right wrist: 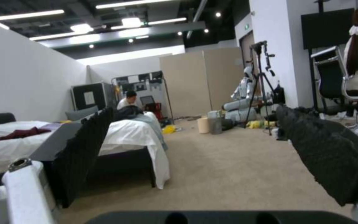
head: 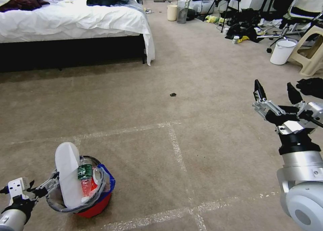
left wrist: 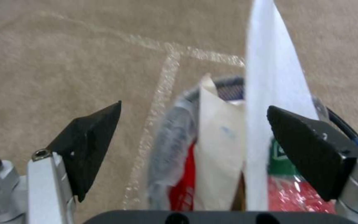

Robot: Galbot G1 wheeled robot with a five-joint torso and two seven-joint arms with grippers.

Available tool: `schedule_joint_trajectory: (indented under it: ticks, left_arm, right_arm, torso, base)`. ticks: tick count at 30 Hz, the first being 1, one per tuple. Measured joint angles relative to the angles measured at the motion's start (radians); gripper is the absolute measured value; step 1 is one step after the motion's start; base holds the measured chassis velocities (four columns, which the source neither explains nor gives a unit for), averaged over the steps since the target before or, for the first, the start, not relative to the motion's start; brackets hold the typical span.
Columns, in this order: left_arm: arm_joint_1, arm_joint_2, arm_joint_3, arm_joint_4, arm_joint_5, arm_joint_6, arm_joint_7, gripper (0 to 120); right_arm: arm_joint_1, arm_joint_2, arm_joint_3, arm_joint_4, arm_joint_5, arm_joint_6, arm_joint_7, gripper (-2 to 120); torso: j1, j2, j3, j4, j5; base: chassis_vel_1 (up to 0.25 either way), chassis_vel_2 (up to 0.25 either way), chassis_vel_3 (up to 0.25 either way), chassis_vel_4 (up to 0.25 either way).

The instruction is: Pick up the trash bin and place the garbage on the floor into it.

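The trash bin (head: 96,205), red with a blue rim and a clear liner, stands on the carpet at the lower left. It holds garbage: a tall white sole (head: 68,174), a green-labelled bottle (head: 84,172) and red wrappers. In the left wrist view the sole (left wrist: 270,77), a tan paper bag (left wrist: 216,149) and red wrappers (left wrist: 295,196) show. My left gripper (head: 47,187) is at the bin's near rim, open, one finger beside the white sole and the other outside the bin over the carpet. A small dark scrap (head: 173,94) lies on the floor further ahead. My right gripper (head: 275,89) hangs open in the air on the right.
A bed (head: 67,19) with white sheets fills the far left. At the far right stand a plain white bucket (head: 282,51) and a beige stool (head: 311,52), with tripods, cables and clutter behind them. Tape lines (head: 175,147) cross the open carpet.
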Motion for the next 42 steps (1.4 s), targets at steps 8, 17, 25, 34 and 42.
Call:
schedule_joint_trajectory:
  ticks: [8, 17, 25, 34, 42]
  left_arm:
    - [-0.034, -0.031, -0.033, -0.015, 0.139, -0.234, 0.065, 98]
    - [-0.032, -0.053, 0.001, -0.116, 0.236, -0.362, 0.125, 100]
    - [-0.015, -0.065, 0.027, -0.194, 0.268, -0.400, 0.111, 100]
    - [-0.024, -0.094, 0.065, -0.201, 0.321, -0.442, 0.072, 100]
    - [-0.026, -0.097, 0.072, -0.200, 0.314, -0.441, 0.067, 100]
  right_arm:
    - [-0.005, 0.008, -0.001, 0.000, -0.029, 0.031, -0.006, 100]
    - [-0.042, 0.056, 0.010, -0.024, -0.139, 0.099, -0.011, 100]
    - [-0.085, 0.118, -0.026, -0.087, -0.223, 0.144, 0.015, 100]
    - [-0.108, 0.158, -0.066, -0.160, -0.296, 0.123, 0.084, 100]
    - [-0.109, 0.165, -0.091, -0.185, -0.308, 0.115, 0.079, 100]
  torso:
    - [0.000, 0.000, 0.000, 0.0000, 0.0001]
    - [0.000, 0.000, 0.000, -0.0002, 0.0001]
    - [0.000, 0.000, 0.000, 0.0000, 0.0002]
    - [0.000, 0.000, 0.000, 0.0000, 0.0000]
    - [0.000, 0.000, 0.000, 0.0001, 0.0000]
  base:
    - [0.000, 0.000, 0.000, 0.000]
    - [0.000, 0.000, 0.000, 0.000]
    - [0.000, 0.000, 0.000, 0.000]
    - [0.000, 0.000, 0.000, 0.000]
    - [0.000, 0.000, 0.000, 0.000]
